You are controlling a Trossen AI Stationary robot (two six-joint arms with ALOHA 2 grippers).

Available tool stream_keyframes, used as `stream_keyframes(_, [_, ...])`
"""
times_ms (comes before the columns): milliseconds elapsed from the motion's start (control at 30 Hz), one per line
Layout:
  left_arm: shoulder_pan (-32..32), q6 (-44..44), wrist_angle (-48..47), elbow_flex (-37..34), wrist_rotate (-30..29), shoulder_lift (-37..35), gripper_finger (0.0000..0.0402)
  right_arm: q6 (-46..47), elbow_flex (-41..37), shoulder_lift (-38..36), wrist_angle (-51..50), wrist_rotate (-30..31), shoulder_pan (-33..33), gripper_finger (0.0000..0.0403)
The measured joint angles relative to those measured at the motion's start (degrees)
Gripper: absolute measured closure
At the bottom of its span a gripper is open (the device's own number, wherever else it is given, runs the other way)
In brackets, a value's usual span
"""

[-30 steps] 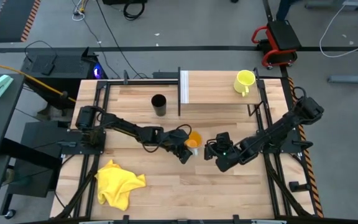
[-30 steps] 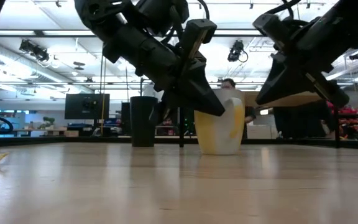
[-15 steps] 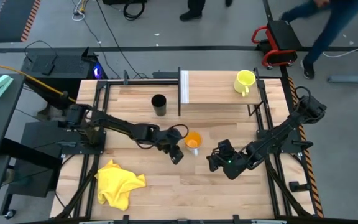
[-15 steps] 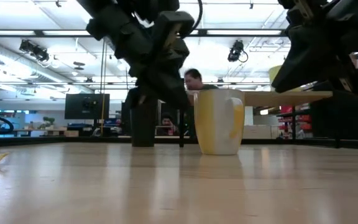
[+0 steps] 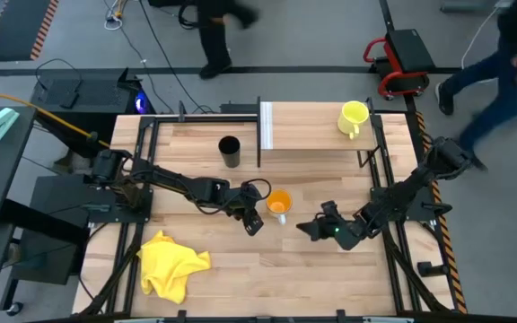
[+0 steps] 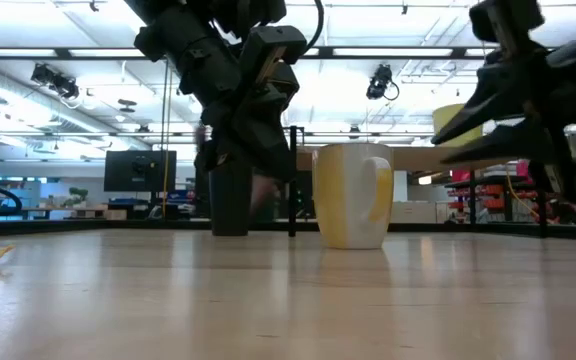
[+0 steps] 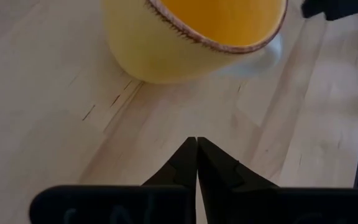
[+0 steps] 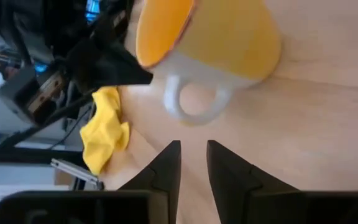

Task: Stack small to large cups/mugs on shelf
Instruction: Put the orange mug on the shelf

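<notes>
High view, orange cup [image 5: 278, 202]: stands upright on the plank tabletop [image 5: 240, 278], near the middle, between the two grippers and touching neither.
High view, left gripper [image 5: 257, 226]: just beside the orange cup on the side towards the yellow cloth [image 5: 172, 263]; holds nothing.
High view, right gripper [image 5: 310, 228]: near the orange cup on the opposite side, clear of it, pointing at it.
High view, black cup [image 5: 230, 151]: upright on the tabletop beside the white end panel [image 5: 265, 126] of the shelf [image 5: 308, 135].
High view, yellow-green mug [image 5: 353, 117]: on the shelf, at the end far from the white panel.
High view, room: two people walk on the floor beyond the table.

Low view, orange cup [image 6: 352, 194]: sits flat on the wood, nothing gripping it.
Low view, left gripper [image 6: 258, 160]: hangs well above the table beside the cup, in front of the black cup [image 6: 230, 196].
Low view, right gripper [image 6: 458, 125]: raised off the table, apart from the cup.

Left wrist view, left gripper [image 7: 196, 141]: fingertips pressed together, clenched on nothing; the orange cup [image 7: 185, 43] lies just ahead.

Right wrist view, right gripper [image 8: 194, 149]: fingers parted with a narrow gap, released, aimed at the pale handle of the orange cup [image 8: 222, 37]; the yellow cloth [image 8: 104, 134] lies beyond.
</notes>
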Motion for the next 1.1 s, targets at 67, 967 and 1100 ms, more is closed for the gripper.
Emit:
stream_keyframes(67, [-0.10, 0.00, -0.14, 0.00, -0.03, 0.00, 0.0381, -0.89, 0.03, -0.12, -0.11, -0.92, -1.18, 0.0323])
stream_keyframes(967, [0.34, 0.10, 0.26, 0.00, -1.08, 0.02, 0.0387, -11.53, 0.03, 2.16, 6.94, -7.95, -7.60, 0.0317])
stream_keyframes(1100, [0.32, 0.12, 0.26, 0.00, -1.05, 0.04, 0.0382, -11.58, 0.03, 3.60, 8.42, -8.03, -7.53, 0.0323])
